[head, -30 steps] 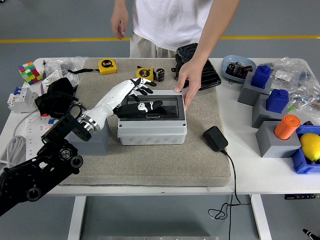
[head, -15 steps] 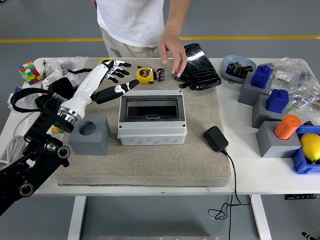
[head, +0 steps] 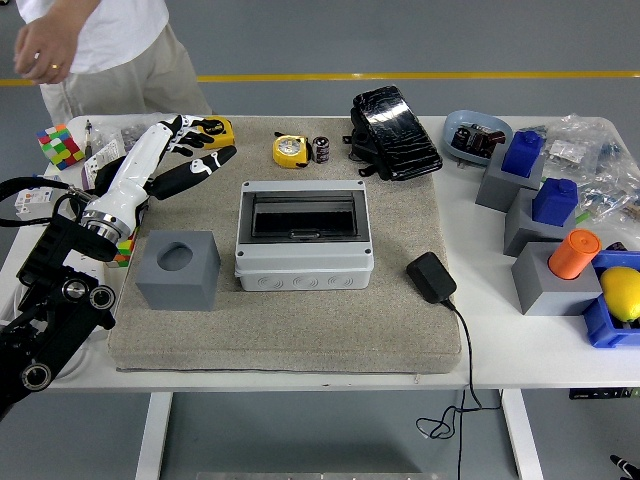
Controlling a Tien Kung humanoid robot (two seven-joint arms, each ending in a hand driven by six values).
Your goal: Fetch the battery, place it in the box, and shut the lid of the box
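— A workshop or robotics lab?
— Looks so: grey painted floor (head: 400, 40) with a yellow line (head: 420, 75), white bench (head: 480, 360) crowded with tape measures (head: 290, 150), breakers (head: 30, 200), bagged parts (head: 600, 160), grey fixture blocks (head: 178, 268).

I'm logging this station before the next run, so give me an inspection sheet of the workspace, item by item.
Surface: white table with a beige mat laid on it.
Job's things: grey box mid-mat, lid down; battery upright at the mat's far edge, outside the box.
Clutter: grey block, two tape measures, black pouch, Rubik's cube, blue blocks, orange cylinder, lemon.
Hands: left hand open, holding nothing, over the mat's far left corner; right hand's fingertips just in view at bottom right.
Cables: black adapter, its cord running over the near edge.
Surroundings: a person at far left; yellow floor line.
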